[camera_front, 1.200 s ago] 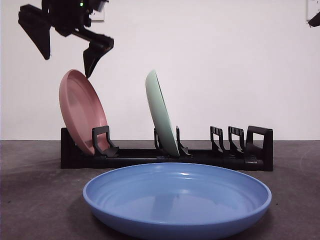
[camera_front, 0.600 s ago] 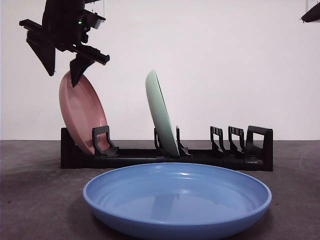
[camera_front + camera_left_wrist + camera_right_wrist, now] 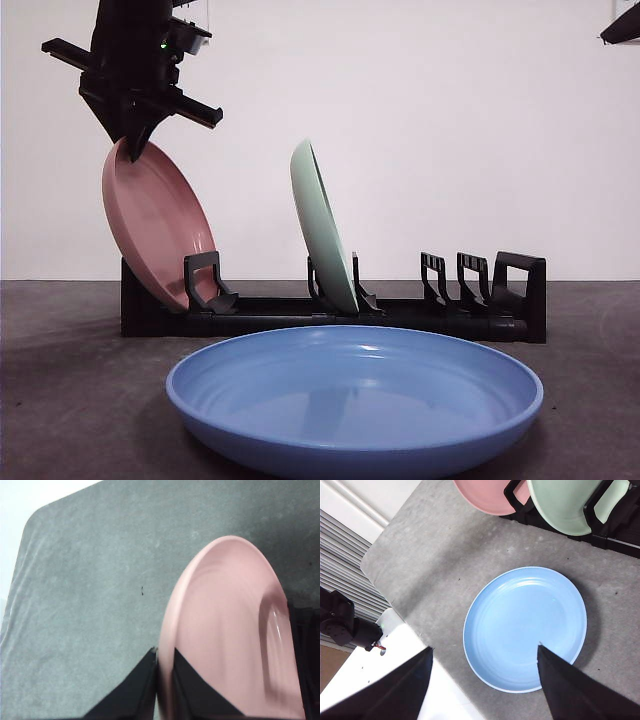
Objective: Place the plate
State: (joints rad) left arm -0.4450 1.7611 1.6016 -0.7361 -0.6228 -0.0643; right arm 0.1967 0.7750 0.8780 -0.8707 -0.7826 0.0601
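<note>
In the front view, we see our left pincer (image 3: 130, 150) high up, clamped on the top edge of the pink plate (image 3: 155, 225). The plate leans back in the end slot of the black rack (image 3: 335, 310) on the counter (image 3: 60, 400). The rack also holds a green plate (image 3: 322, 225), which stands nearly upright in a middle slot. The slots at the other end hold nothing. A blue plate (image 3: 355, 400) lies flat on the counter in front of the rack, with nothing in it.

In the left wrist view, the two jaws pinch the rim of the pink plate (image 3: 235, 640), one on each side.

In the right wrist view, our right pincer (image 3: 485, 685) hangs high over the blue plate (image 3: 525, 627) with its jaws wide apart, holding nothing.

We think the pink plate could slip out of its slot or fall backward off the rack, because it leans so far. If we pull sideways, the whole rack could slide.
</note>
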